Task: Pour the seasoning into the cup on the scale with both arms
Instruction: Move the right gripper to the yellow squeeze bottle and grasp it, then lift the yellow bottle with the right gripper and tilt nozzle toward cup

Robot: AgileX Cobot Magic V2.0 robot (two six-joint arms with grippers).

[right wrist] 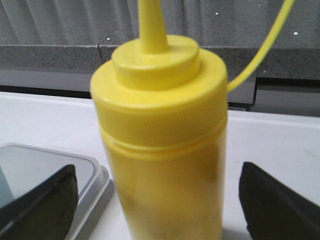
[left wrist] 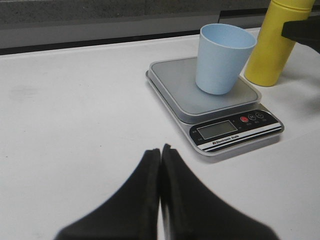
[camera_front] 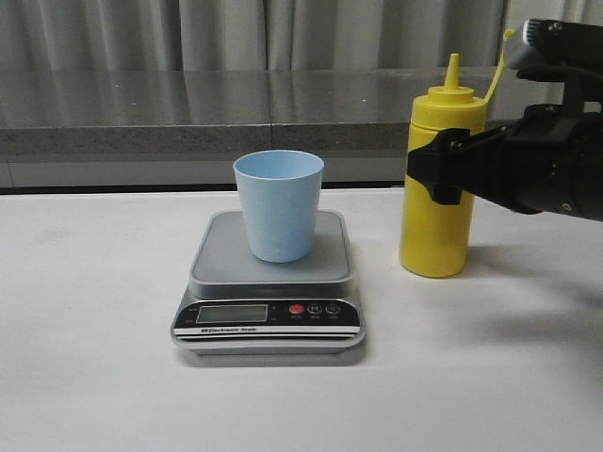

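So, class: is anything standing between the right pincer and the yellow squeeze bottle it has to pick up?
Nothing visible. The right pincer is open with the yellow squeeze bottle between its fingers; the gaps on both sides show only table and a corner of the scale.

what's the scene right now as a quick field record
cup: upright on the scale platform
scale: on the white table, display facing the camera
bottle: upright on the table beside the scale, cap off on its tether
right gripper: open, fingers on either side of the bottle, not touching
left gripper: shut, holding nothing, away from the scale
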